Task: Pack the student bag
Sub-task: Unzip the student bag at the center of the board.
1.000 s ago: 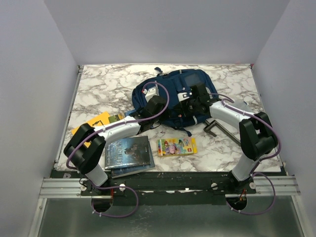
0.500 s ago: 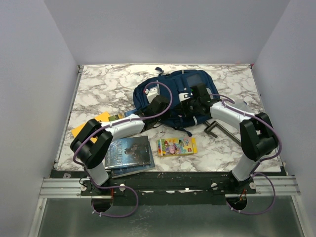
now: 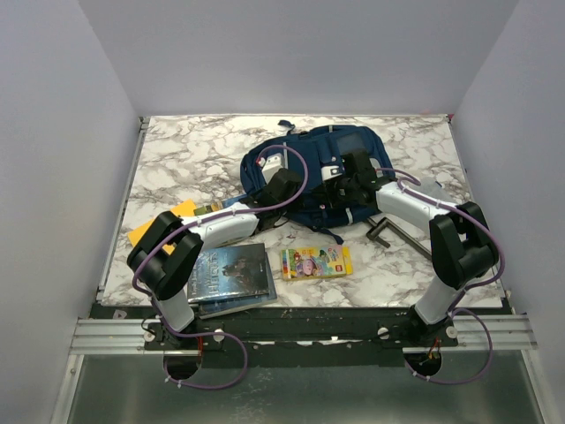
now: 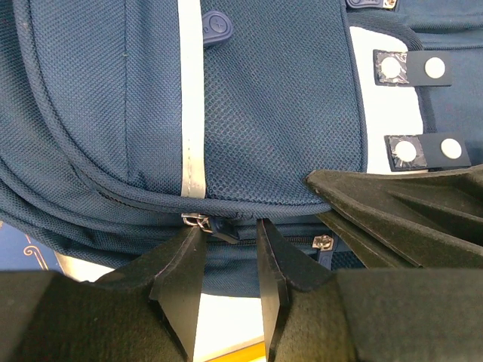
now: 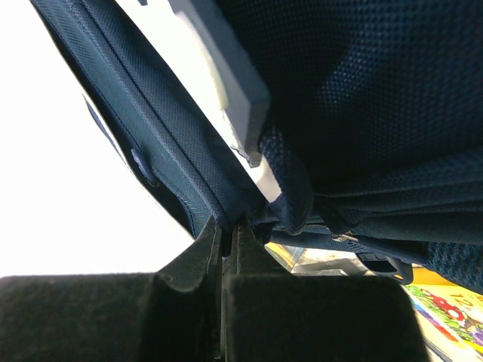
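The student bag (image 3: pixel 311 168), navy with grey stripes, lies at the back middle of the marble table. My left gripper (image 3: pixel 281 184) is at its near left side. In the left wrist view its jaws stand open a finger's width apart around the bag's zip line (image 4: pixel 302 240). A metal zip slider (image 4: pixel 195 219) with a dark fabric tab (image 4: pixel 224 229) sits just at the fingertips (image 4: pixel 185 256). My right gripper (image 3: pixel 342 184) is shut on a fold of the bag's edge (image 5: pixel 226 197) and holds it raised, the bag (image 5: pixel 362 90) filling that view.
A stack of dark-covered books (image 3: pixel 231 272) lies at the near left. A colourful flat box (image 3: pixel 316 261) sits beside it. An orange-yellow item (image 3: pixel 172 219) lies under the left arm. A black metal tool (image 3: pixel 397 231) rests right of the bag.
My left arm has swung right and forward, closer onto the bag, and its jaws have narrowed a little. The right gripper has kept its hold in place.
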Available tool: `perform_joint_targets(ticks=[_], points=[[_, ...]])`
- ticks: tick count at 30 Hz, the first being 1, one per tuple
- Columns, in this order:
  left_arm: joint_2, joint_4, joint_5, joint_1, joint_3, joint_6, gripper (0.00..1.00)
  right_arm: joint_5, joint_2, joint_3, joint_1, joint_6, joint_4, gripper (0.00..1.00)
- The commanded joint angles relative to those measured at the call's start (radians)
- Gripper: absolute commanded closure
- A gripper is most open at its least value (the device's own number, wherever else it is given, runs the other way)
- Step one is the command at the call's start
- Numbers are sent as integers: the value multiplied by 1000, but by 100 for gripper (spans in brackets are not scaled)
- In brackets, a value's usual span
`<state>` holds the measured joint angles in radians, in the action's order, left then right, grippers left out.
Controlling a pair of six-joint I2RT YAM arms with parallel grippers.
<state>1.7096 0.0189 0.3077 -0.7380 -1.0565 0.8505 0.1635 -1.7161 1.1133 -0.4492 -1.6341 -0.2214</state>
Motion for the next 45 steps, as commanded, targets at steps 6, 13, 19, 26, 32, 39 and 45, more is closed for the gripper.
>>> perform_joint_targets(ticks=[6, 13, 19, 26, 32, 39, 45], points=[[14, -16, 93, 43, -12, -60, 74, -9, 48, 13, 9, 25, -44, 100], [-33, -73, 87, 92, 29, -92, 100, 55, 45, -26, 34, 272, 118, 99], [-25, -201, -22, 134, 4, -115, 100, 277, -11, 13, 205, 676, 87, 99], [-23, -193, -109, 127, -8, -137, 100, 421, -157, 323, 278, 1154, -293, 99], [-24, -171, -318, 117, -38, -145, 100, 260, -176, 378, 279, 1214, -312, 88], [-12, -154, -529, 117, -76, -122, 100, 152, -157, 394, 278, 1208, -318, 63], [0, -159, -628, 117, -105, -91, 100, 150, -12, 248, 278, 1159, -247, 51]])
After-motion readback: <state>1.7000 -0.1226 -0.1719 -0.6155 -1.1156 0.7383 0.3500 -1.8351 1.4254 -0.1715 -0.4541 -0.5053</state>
